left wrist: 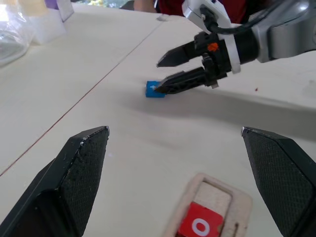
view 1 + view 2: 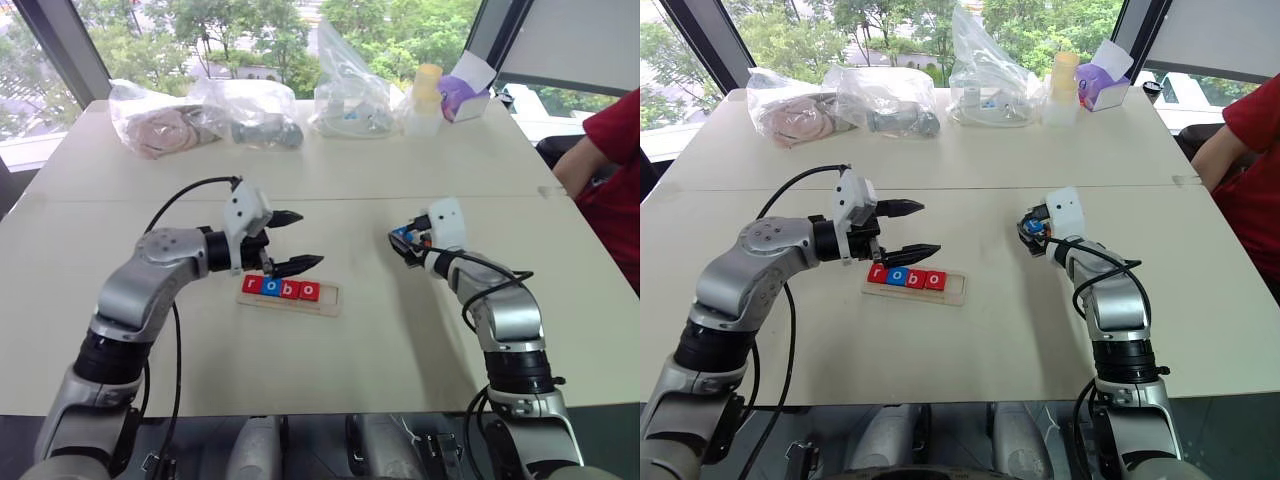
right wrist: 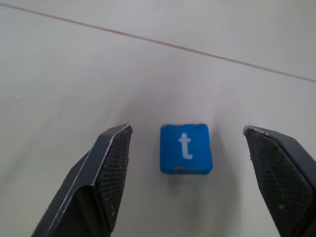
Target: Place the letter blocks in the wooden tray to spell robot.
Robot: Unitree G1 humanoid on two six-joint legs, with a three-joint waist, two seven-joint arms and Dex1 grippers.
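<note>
Wooden tray (image 2: pixel 331 299) lies on the white table (image 2: pixel 400 340) near the left gripper (image 2: pixel 292 241) and holds four letter blocks reading r, o, b, o (image 2: pixel 280 288), with the slot at its right end vacant. Outstanding item is the blue t block (image 3: pixel 185 148), flat on the table well apart from the tray, to its right. Step in hand, by my judgement, is pickup of this last block: the right gripper (image 3: pixel 185 163) has its fingers spread to either side of the tile, not touching it. Next move calls for lowering and closing squarely on the tile's edges, then carrying it to the empty end slot. Left gripper hovers above the tray, jaws wide apart and empty. Right wrist view confirms the letter t; left wrist view shows the vacant slot beside the last o (image 1: pixel 200 226)
</note>
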